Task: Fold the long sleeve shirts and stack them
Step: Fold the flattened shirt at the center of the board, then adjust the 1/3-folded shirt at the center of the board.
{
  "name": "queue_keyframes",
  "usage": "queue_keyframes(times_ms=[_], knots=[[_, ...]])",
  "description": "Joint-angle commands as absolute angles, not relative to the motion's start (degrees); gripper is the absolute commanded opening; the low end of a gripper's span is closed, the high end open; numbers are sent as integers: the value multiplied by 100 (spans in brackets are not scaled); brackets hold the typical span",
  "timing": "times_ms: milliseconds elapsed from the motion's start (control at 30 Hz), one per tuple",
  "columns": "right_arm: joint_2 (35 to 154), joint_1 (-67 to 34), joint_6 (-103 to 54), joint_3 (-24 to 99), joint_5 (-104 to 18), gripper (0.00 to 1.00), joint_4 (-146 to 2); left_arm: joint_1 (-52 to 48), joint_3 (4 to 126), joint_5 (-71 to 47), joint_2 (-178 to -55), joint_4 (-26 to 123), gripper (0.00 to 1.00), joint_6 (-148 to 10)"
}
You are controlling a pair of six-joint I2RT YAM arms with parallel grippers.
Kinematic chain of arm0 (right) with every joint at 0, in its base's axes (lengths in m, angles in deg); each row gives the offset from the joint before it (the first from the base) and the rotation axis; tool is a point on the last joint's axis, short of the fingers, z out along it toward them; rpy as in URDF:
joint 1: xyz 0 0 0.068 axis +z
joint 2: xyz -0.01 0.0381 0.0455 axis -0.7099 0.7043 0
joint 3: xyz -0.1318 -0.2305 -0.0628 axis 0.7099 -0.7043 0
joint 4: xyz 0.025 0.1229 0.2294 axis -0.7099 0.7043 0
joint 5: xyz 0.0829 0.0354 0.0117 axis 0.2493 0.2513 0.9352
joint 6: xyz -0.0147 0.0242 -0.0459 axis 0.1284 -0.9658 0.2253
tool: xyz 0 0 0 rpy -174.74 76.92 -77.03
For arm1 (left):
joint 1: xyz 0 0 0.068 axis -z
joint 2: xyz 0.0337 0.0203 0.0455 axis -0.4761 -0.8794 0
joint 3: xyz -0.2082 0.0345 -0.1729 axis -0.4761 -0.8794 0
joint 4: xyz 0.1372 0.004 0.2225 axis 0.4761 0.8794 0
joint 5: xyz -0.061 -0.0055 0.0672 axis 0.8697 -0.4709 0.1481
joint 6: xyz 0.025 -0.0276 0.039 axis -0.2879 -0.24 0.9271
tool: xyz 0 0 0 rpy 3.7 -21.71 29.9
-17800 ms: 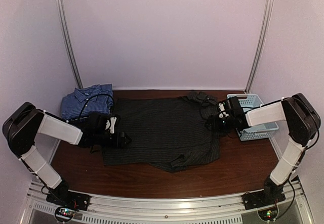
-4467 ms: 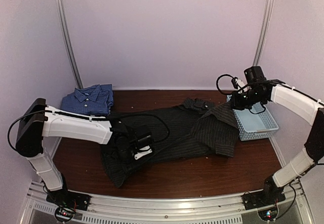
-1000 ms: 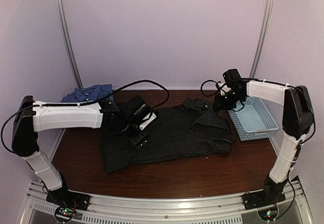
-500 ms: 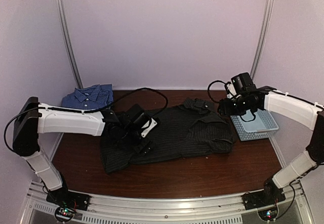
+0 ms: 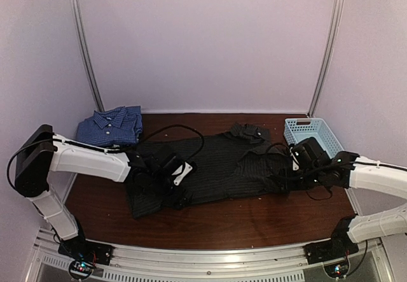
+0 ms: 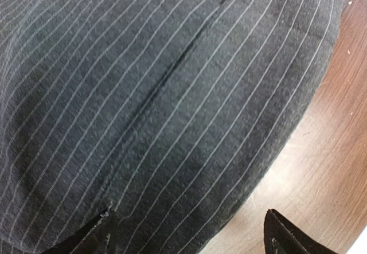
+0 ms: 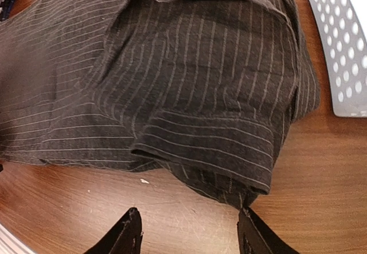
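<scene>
The black pinstriped long sleeve shirt [image 5: 219, 164] lies partly folded across the middle of the table, its collar toward the back. Its right sleeve is folded in over the body [image 7: 200, 76]. The blue checked shirt [image 5: 110, 126] sits folded at the back left. My left gripper [image 5: 168, 179] hovers open over the black shirt's left part, close to its curved edge [image 6: 172, 110]; its fingertips [image 6: 284, 237] straddle cloth and bare wood. My right gripper [image 7: 190, 234] is open above bare wood just in front of the folded sleeve's cuff [image 7: 229, 168], holding nothing.
A light blue plastic basket [image 5: 316, 133] stands at the back right, its perforated wall [image 7: 342, 47] close beside the shirt's right edge. Brown wooden tabletop [image 5: 241, 221] shows in front of the shirt. Walls and upright rails enclose the back and sides.
My right arm has swung from the back by the collar and basket down to the shirt's near right edge. The left gripper has slid slightly nearer over the shirt.
</scene>
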State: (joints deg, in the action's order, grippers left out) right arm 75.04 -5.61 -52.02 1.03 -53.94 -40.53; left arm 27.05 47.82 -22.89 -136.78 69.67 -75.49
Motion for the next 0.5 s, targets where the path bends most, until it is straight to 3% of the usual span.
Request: queue_keyframes(times_ms=[0,467], knots=[[7257,-531,-5660,-315,-5775,57,-4188,2673,4610,-2165,-13332,6658,89,-7743],[8241,-771,-5223,-242,-5789,50,-4583,2675,4495,-2385,-13189,6792,89,-7714]])
